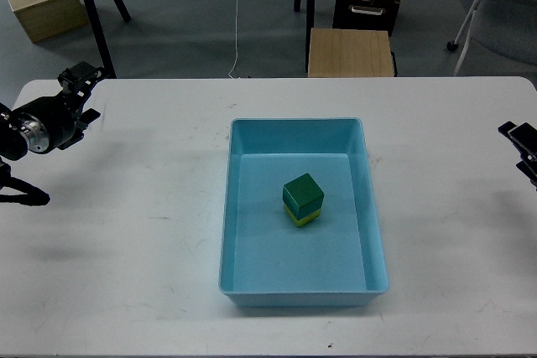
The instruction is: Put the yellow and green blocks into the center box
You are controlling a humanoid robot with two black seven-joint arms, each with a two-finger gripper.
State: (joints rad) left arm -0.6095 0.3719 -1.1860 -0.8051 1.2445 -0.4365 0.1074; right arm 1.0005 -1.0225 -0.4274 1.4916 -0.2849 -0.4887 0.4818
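Head view: the green block (pixel 303 191) sits stacked on the yellow block (pixel 303 219) near the middle of the light-blue tray (pixel 239 207), so the task looks complete. The left gripper (pixel 81 81) hangs empty over the table (pixel 126 232), its spread unclear. The right gripper (pixel 522 136) barely shows; I cannot tell its state.

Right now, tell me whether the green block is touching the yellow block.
Touching. The head view shows the green block sitting directly on the yellow block inside the blue tray, with no gap between them.
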